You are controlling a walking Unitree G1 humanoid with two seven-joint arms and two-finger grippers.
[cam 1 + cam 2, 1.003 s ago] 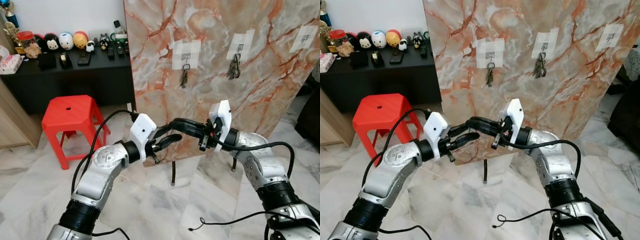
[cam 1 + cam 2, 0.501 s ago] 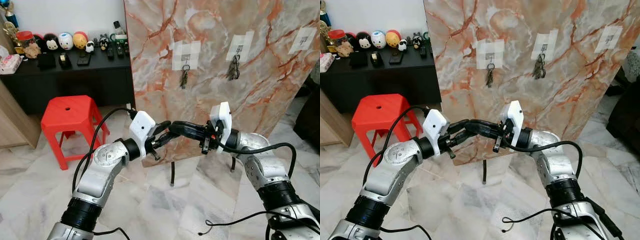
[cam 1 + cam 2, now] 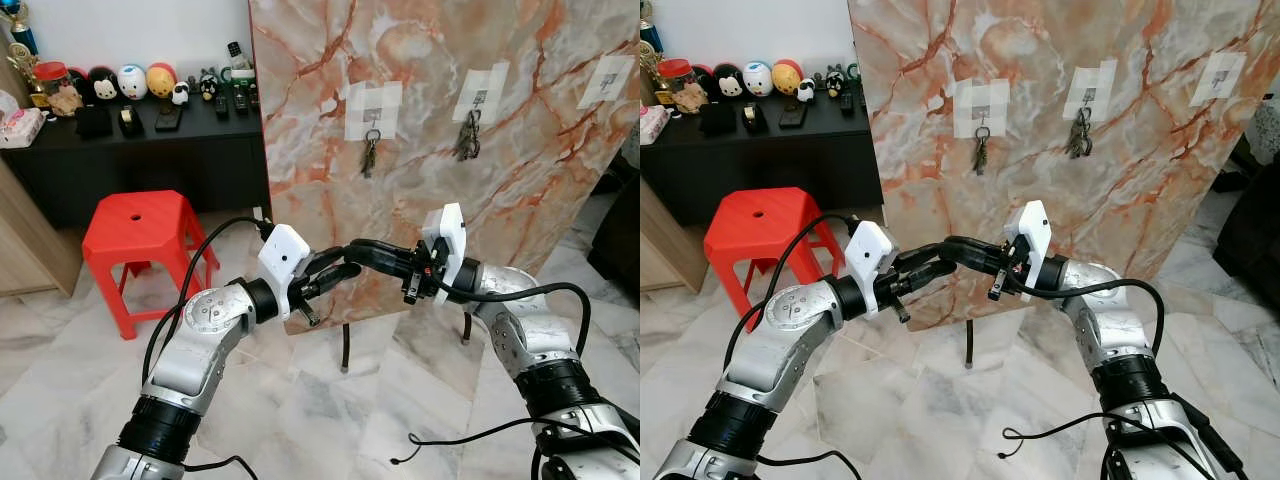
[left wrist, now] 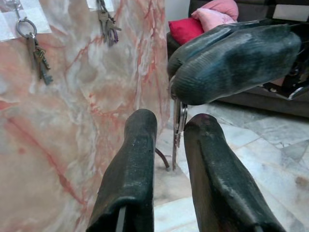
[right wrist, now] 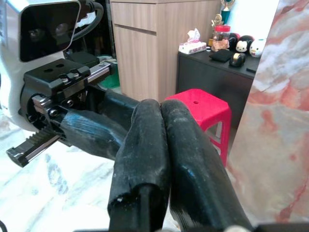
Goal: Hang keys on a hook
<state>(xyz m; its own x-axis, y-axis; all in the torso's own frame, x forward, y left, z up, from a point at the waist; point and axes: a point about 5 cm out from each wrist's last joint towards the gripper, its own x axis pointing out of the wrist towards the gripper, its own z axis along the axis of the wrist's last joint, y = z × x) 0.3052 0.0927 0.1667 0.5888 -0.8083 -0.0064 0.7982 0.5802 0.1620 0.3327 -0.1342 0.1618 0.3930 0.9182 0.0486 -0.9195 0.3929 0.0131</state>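
Left eye view: both arms meet in front of the marble board (image 3: pixel 430 130). The left claw (image 3: pixel 335 272) and right claw (image 3: pixel 352 250) overlap at the tips, low before the board. Two key bunches already hang on taped hooks: one (image 3: pixel 369 152) left of centre, another (image 3: pixel 466 135) to its right. A third taped hook (image 3: pixel 608 76) sits near the board's right edge. A red stool (image 3: pixel 145 232) stands on the floor to the left, before a black table (image 3: pixel 130 140) carrying figurines.

Left wrist view: the left claw (image 4: pixel 170 126) fingers stand apart, with the keys (image 4: pixel 179 123) hanging between their tips, beneath the right claw's closed tips.

Right wrist view: the right claw (image 5: pixel 161 107) fingers are pressed together; what they pinch is hidden there.
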